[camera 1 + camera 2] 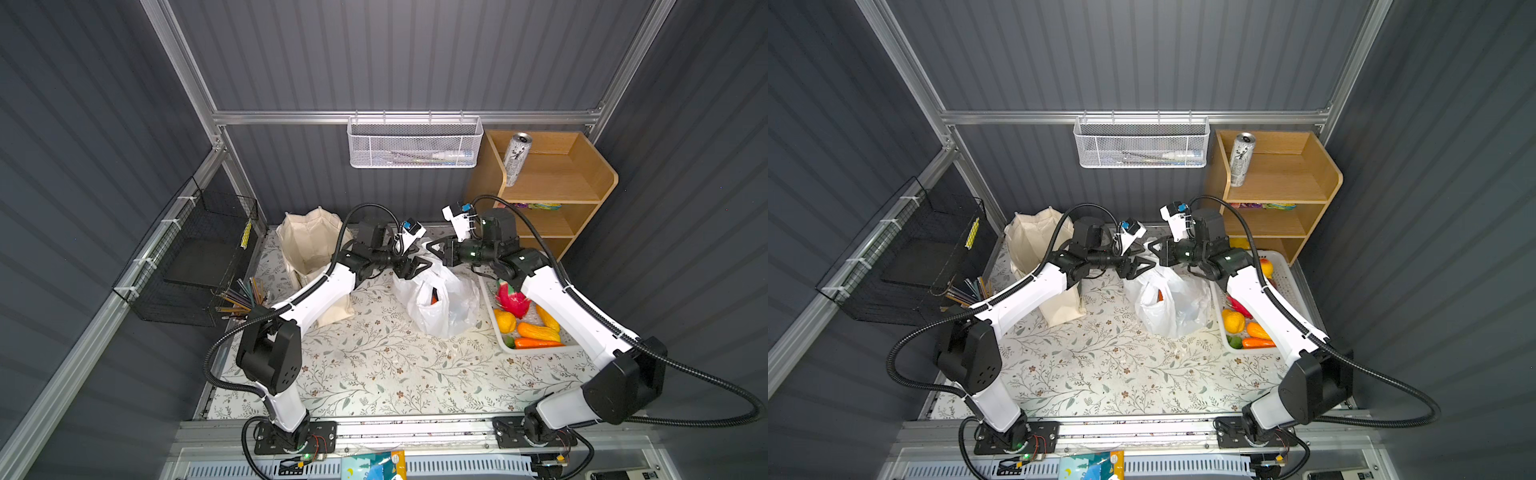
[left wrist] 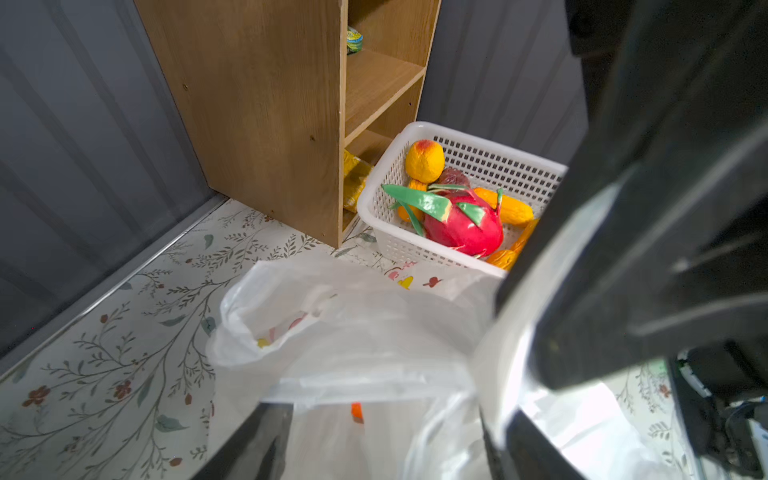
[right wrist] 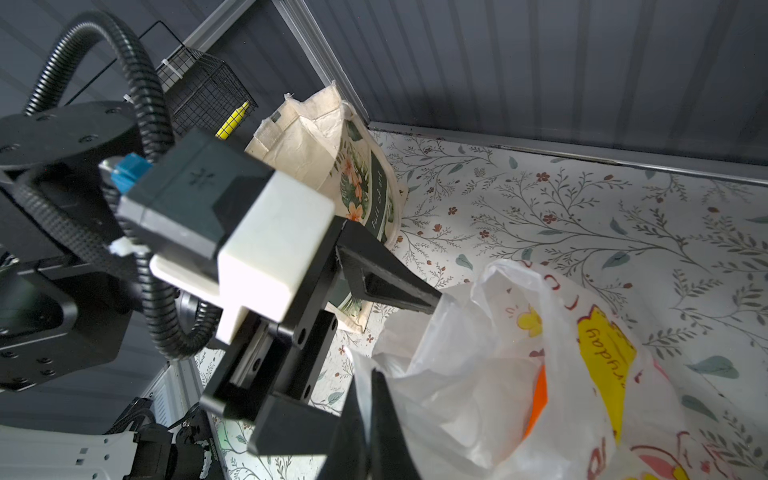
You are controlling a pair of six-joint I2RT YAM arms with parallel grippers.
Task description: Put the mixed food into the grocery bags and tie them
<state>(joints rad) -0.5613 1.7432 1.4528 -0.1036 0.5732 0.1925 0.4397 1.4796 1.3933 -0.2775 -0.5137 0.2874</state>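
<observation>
Plastic bag point(image 1: 444, 303), pinched by right gripper point(image 1: 432, 248)

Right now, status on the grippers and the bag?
Left gripper open at bag mouth. Right gripper shut on bag. Orange item inside; fruit in basket. Nothing blocking.

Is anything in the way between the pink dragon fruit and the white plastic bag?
Yes. The dragon fruit lies in the white basket, so the basket's wall stands between it and the plastic bag. The right arm also reaches across above the basket, its right gripper shut on the bag's top.
</observation>
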